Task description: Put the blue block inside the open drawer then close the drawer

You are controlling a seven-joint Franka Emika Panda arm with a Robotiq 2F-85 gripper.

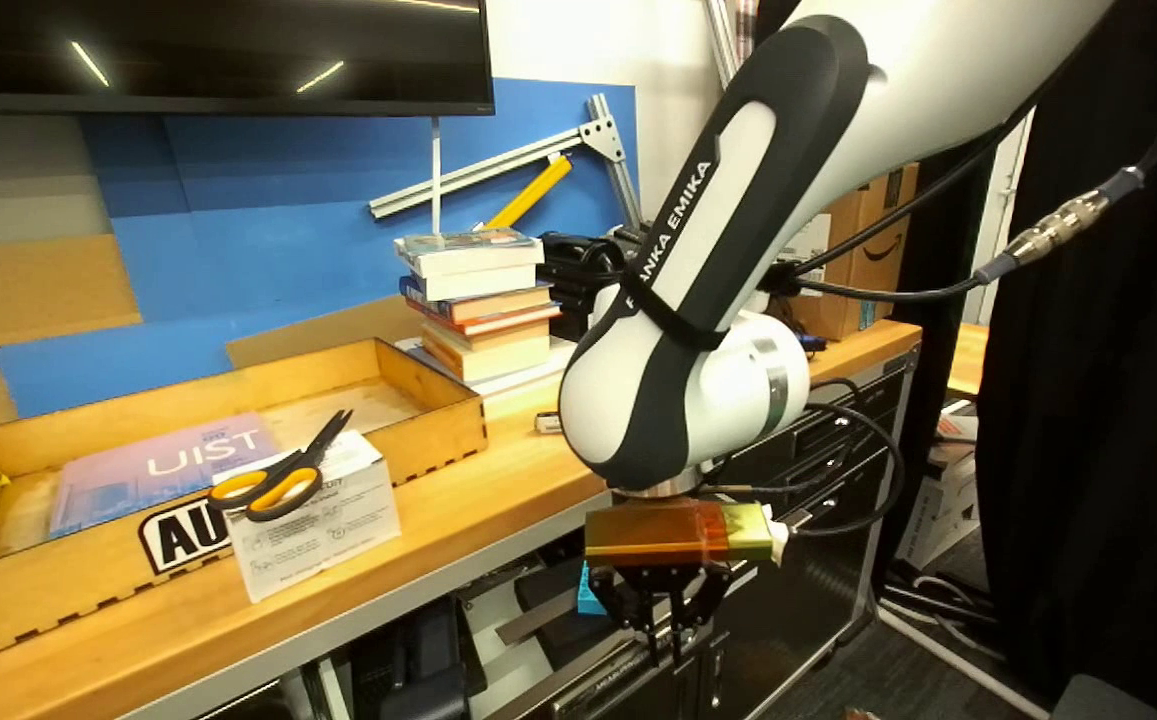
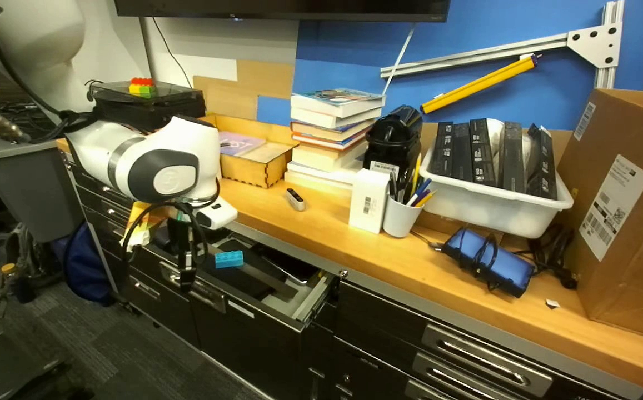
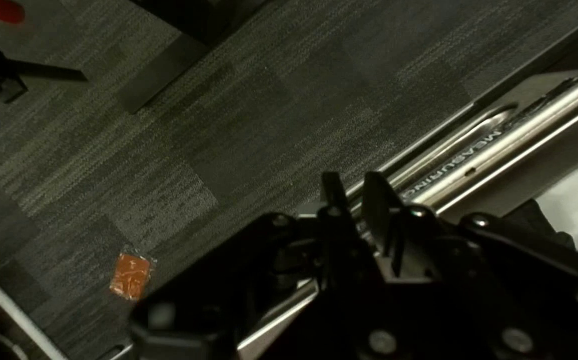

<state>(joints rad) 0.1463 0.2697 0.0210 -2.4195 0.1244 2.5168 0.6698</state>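
Lying inside the open drawer [image 2: 268, 318], the blue block [image 2: 229, 259] is near the narrowly spread hand [image 1: 665, 645].

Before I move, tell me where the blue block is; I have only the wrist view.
Observer: In both exterior views, the blue block lies within the open drawer.
Operator: Say whether anything grips it.
Observer: Nothing does: an exterior view shows a gap between it and the end effector.
Operator: Flag anything sharp.
Observer: In an exterior view, scissors lie atop a white box on the wooden worktop.
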